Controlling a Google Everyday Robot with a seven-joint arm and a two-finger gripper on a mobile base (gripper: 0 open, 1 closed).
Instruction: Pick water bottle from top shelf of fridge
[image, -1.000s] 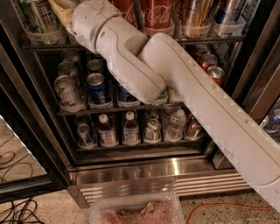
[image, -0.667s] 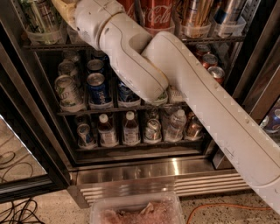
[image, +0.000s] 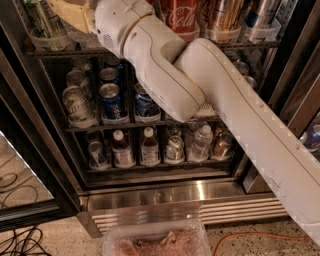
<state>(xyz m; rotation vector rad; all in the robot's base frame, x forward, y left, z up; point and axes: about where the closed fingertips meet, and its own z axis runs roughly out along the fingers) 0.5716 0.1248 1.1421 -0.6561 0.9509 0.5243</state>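
Single camera view, looking into the open fridge, glass door swung out at the left. The white arm ran from the lower right corner up to the upper left, crossing in front of the middle rack. The gripper sat at the top edge of the view, at the level of the top shelf, with only its pale yellow base showing; it was closed, but whether it was holding anything could not be told. The water bottle stood upright in a clear bin at the left end of the top shelf, just left of the gripper, its upper part cut off by the frame; contact between the two could not be told. A Coca-Cola can stood to the right of the arm on the same shelf, then binned cans. The middle rack held blue cans; the lowest rack held small white-capped bottles. A clear container lay on the floor in front, with an orange cable to its right and black cables to its left.
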